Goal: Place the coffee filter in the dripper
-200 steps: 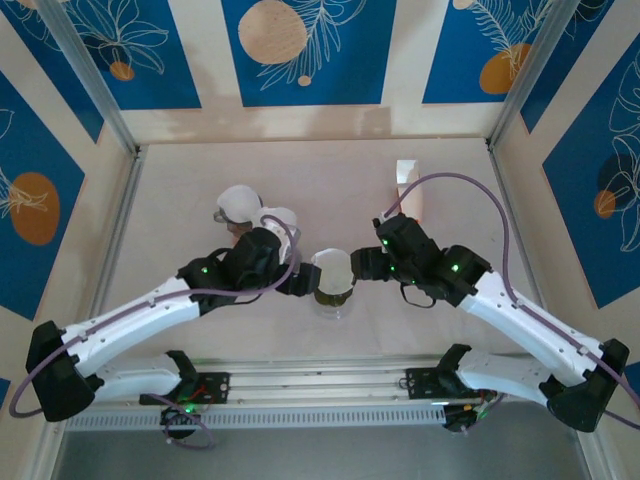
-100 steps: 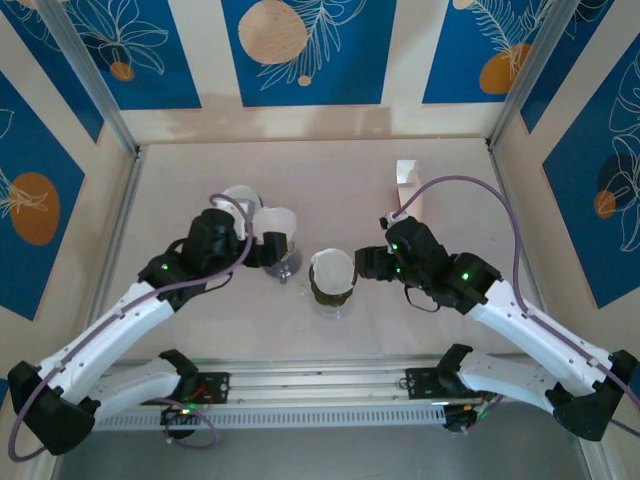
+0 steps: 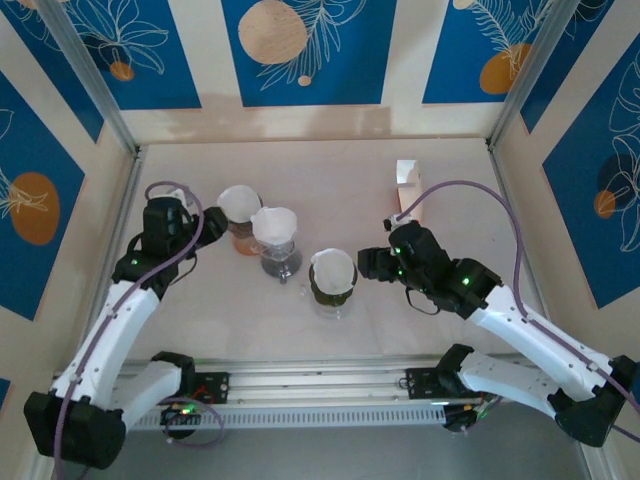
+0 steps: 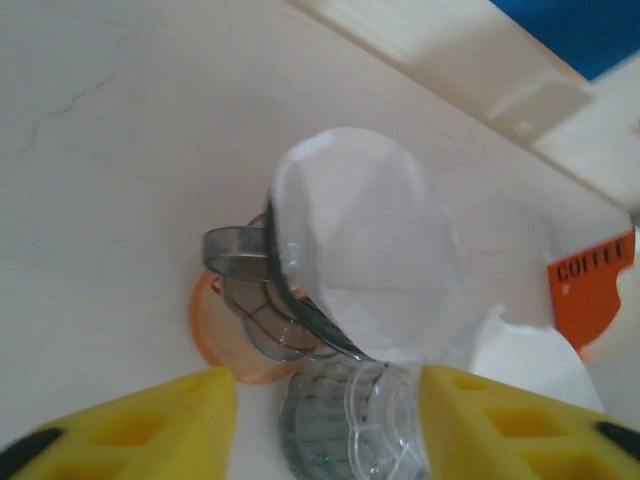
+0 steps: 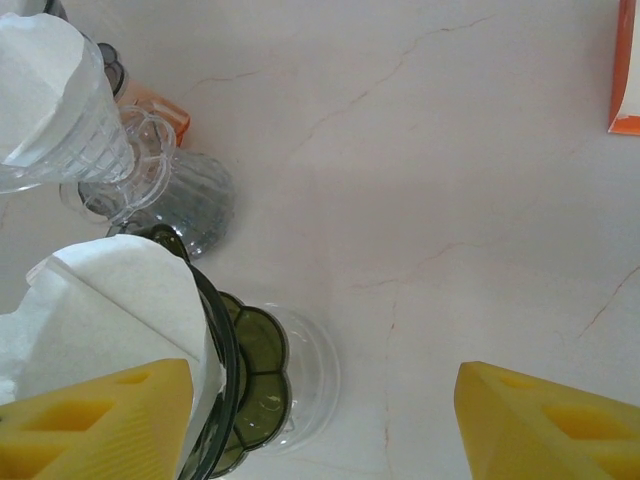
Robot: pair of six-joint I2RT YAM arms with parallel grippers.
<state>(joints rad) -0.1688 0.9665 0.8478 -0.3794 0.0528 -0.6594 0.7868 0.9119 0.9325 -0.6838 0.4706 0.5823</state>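
Note:
A green dripper (image 3: 333, 294) stands on the table's near middle with a white coffee filter (image 3: 332, 268) sitting in its cone. In the right wrist view that filter (image 5: 110, 300) and the green dripper (image 5: 250, 380) lie against my left finger. My right gripper (image 3: 362, 263) (image 5: 325, 400) is open just right of the dripper, holding nothing. My left gripper (image 3: 210, 228) (image 4: 328, 385) hangs far to the left, jaws apart and empty, facing two other drippers.
A clear grey dripper (image 3: 277, 255) (image 4: 350, 420) and an orange-based dripper (image 3: 240, 238) (image 4: 215, 335) stand left of the green one, each with a white filter. An orange and white filter box (image 3: 405, 180) (image 5: 625, 70) stands at the back right. Walls enclose the table.
My left arm has pulled back leftward from beside the green dripper to the table's left side, and its jaws have narrowed. The right arm has barely moved.

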